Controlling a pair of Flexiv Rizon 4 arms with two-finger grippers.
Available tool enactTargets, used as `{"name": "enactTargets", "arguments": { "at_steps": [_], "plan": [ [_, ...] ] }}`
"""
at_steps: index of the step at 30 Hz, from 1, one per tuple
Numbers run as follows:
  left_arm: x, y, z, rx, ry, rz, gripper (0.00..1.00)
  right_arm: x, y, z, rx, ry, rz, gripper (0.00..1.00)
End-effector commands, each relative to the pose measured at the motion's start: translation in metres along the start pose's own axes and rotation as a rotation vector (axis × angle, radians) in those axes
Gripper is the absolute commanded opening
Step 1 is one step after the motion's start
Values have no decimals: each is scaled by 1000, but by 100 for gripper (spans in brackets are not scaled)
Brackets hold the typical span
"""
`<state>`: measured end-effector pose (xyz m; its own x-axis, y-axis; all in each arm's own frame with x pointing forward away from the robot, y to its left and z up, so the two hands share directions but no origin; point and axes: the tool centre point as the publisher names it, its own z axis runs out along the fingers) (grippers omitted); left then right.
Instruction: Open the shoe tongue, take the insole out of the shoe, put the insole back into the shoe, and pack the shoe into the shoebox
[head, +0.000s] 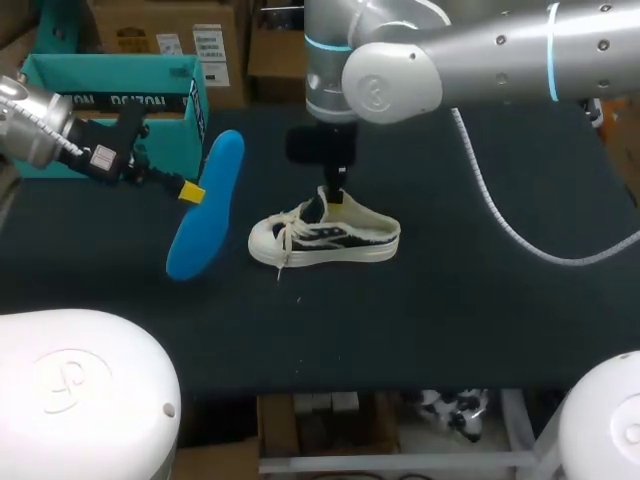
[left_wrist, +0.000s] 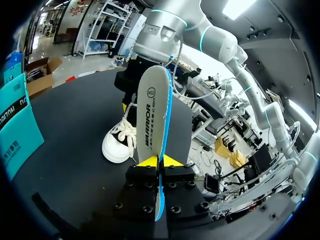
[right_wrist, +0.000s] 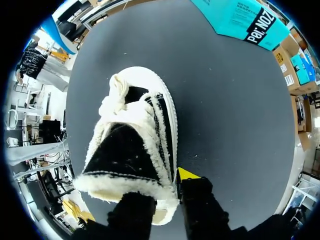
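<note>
Insole (head: 207, 203) clamped in tilted left end effector (head: 191, 191), near shoe (head: 325, 238).

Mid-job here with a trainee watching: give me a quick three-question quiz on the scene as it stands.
1. True or false: the blue insole lies inside the shoe.
2. Which part of the shoe is the right gripper shut on? A toe, B laces, C tongue.
3. Fill in: the insole is clamped by the ___ gripper.
Key: 1 false, it is held outside the shoe; 2 C; 3 the left gripper.
</note>
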<state>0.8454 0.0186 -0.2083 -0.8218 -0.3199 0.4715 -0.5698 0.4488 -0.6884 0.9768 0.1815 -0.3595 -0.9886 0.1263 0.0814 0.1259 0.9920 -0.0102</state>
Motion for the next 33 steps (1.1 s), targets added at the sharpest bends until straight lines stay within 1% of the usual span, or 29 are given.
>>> {"name": "enactTargets", "arguments": {
  "at_steps": [1,4,10,14,16,18,19,23,28,31,33],
  "plan": [
    [1,-1,3,1,-4,4,0,1,2,-1,60,1,6,0],
    [1,-3,5,-1,0,12,0,1,1,-1,51,5,21,0],
    [-3,-14,12,-1,53,44,0,5,-5,-10,17,14,104,0],
    [-4,-27,15,12,108,79,0,11,-10,-17,-28,52,214,0],
    [-4,-35,16,22,142,98,0,15,-13,-23,-62,58,262,0],
    [-4,-42,16,34,179,120,0,20,-15,-27,-77,67,314,0],
    [-3,-46,16,40,195,133,0,22,-16,-30,-106,70,338,0],
    [1,-64,16,59,262,181,0,35,-17,-36,-153,87,448,0],
    [8,-86,16,76,336,239,0,57,-18,-36,-235,113,586,0],
    [12,-99,16,91,385,269,0,70,-15,-38,-281,108,658,0],
    [14,-106,16,99,422,286,0,76,-11,-38,-292,108,697,0]
  ]
}}
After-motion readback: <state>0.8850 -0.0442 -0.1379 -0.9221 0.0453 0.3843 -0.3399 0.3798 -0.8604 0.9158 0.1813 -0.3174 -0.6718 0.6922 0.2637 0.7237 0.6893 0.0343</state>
